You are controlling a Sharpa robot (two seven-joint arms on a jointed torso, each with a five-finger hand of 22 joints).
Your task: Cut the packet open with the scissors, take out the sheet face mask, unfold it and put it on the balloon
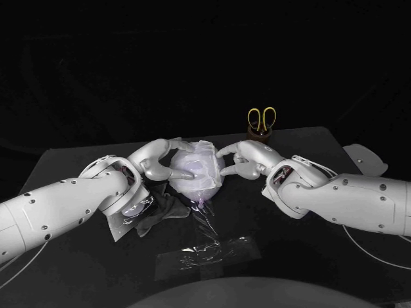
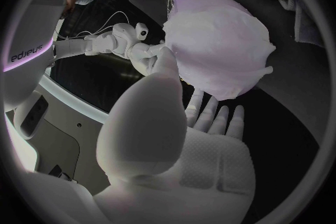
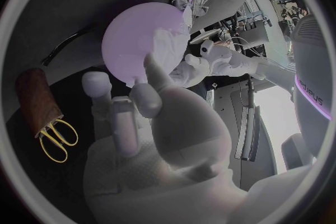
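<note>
A pale pink balloon stands at the table's middle with the white sheet face mask draped over its top and front. My left hand cups it from one side and my right hand from the other. Each thumb presses the mask against the balloon, with the fingers at its sides. In the left wrist view the mask covers most of the balloon, and my left hand reaches its thumb to it. In the right wrist view my right hand touches the mask's edge on the balloon.
The yellow-handled scissors stand in a brown holder at the back right, also seen as scissors. The cut clear packet lies near the front edge. A dark cloth lies under my left forearm.
</note>
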